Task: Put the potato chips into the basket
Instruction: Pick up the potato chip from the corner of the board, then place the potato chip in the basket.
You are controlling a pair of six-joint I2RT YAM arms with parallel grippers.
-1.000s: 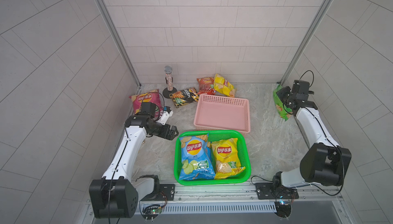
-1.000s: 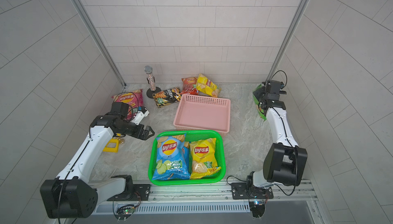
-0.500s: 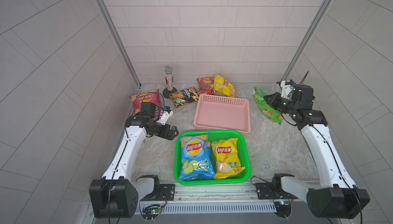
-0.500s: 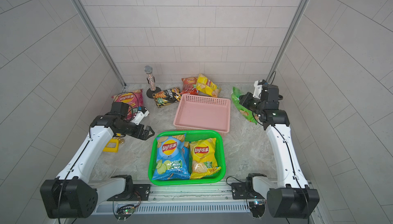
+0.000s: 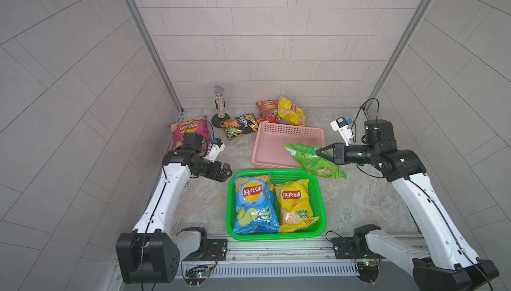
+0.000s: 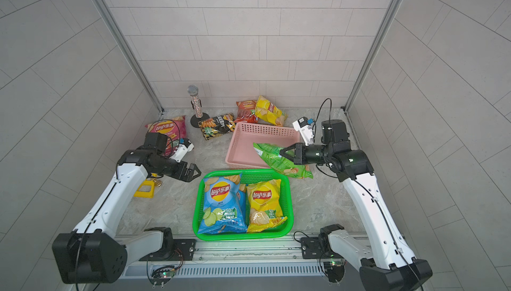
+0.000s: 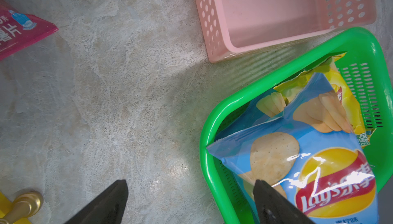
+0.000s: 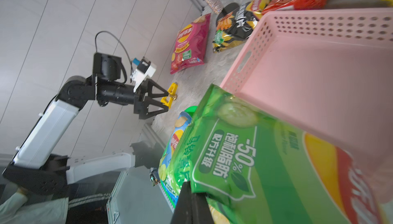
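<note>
I record my right gripper (image 5: 318,152) clamped on the green bag (image 5: 311,162), held aloft above the green basket's (image 5: 276,237) far right corner (long axis across it). Left gripper (image 5: 228,173) stands apart, empty.

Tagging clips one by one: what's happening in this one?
The right gripper is shut on a green chip bag, held up over the near corner of the pink basket and the far rim of the green basket. A blue bag and a yellow bag lie in it. The left gripper hangs open and empty beside it. A magenta bag, a black bag, a red bag and a second yellow bag lie on the table behind.
</note>
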